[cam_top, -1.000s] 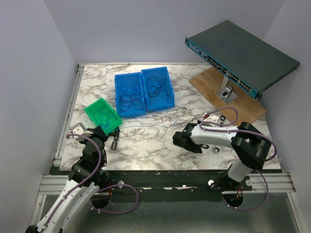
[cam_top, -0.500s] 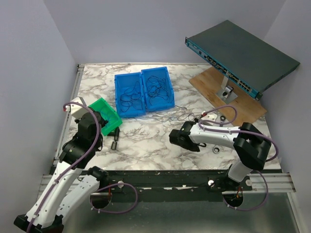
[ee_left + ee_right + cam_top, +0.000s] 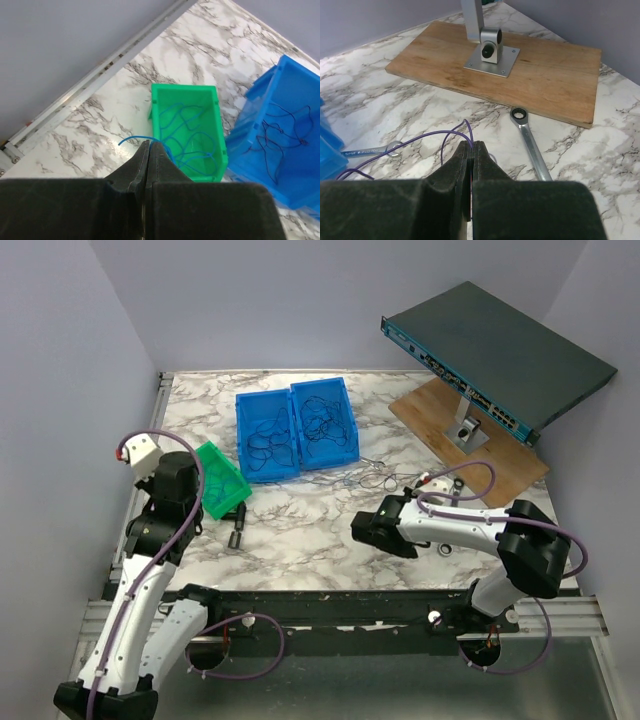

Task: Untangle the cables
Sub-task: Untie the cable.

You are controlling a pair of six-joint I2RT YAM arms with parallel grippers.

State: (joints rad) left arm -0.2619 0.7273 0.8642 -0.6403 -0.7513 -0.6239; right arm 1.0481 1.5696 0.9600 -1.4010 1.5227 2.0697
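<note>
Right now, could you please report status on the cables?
Left end effector shut on blue wire, by green bin. Right end effector shut on purple wire. Wrench close by.

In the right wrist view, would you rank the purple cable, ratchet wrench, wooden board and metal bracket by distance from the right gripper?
1. Purple cable, at the right gripper's tips.
2. Ratchet wrench, to the right.
3. Wooden board, behind the wrench.
4. Metal bracket, on the board.
</note>
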